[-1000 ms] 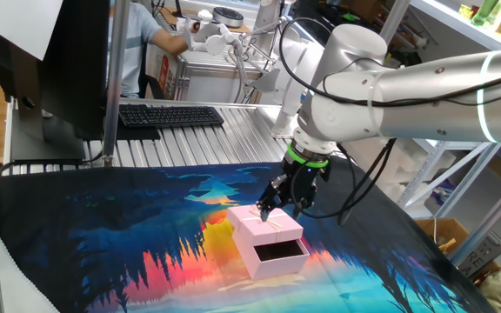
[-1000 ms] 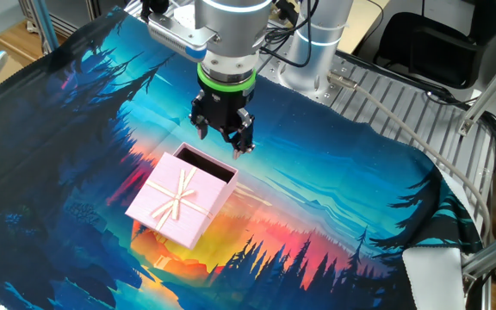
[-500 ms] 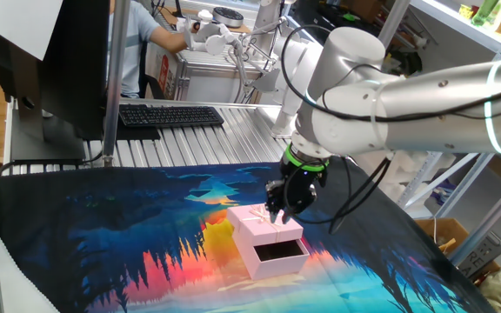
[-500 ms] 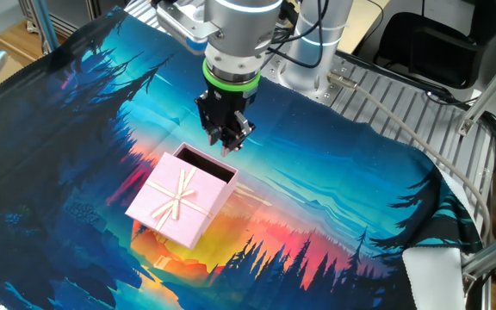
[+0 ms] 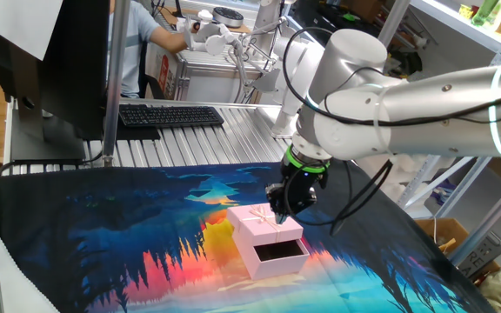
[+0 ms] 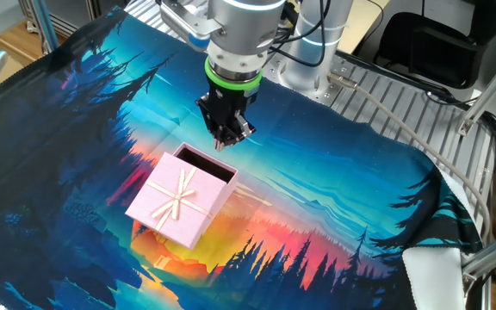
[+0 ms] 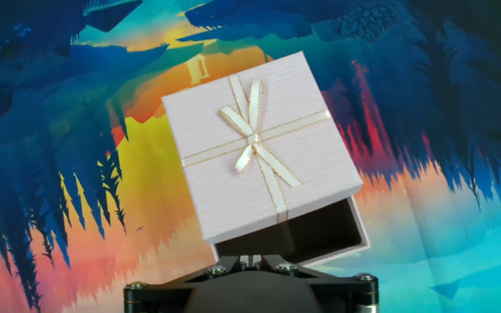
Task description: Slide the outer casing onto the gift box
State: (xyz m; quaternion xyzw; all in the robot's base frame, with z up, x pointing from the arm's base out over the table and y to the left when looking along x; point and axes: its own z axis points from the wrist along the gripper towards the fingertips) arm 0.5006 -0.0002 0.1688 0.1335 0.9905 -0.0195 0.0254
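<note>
The outer casing (image 5: 268, 228), a pale pink lid with a cream ribbon cross and bow, lies askew on top of the gift box, also in the other fixed view (image 6: 179, 203) and the hand view (image 7: 259, 148). The gift box (image 5: 278, 254), a pink tray with a dark inside, stands on the printed cloth under the casing, partly uncovered at one end. My gripper (image 5: 280, 211) (image 6: 225, 142) hangs well above the cloth, over the box near the tray's open end. Its fingertips (image 7: 250, 258) are pressed together and hold nothing.
A colourful printed cloth (image 6: 334, 198) covers the table. A black keyboard (image 5: 170, 115) and a monitor stand (image 5: 111, 78) lie behind the cloth on the slatted metal table. A person sits at the far back (image 5: 150, 35).
My gripper has closed from open to shut and turned slightly, staying above the tray's open end. The casing and tray have not moved.
</note>
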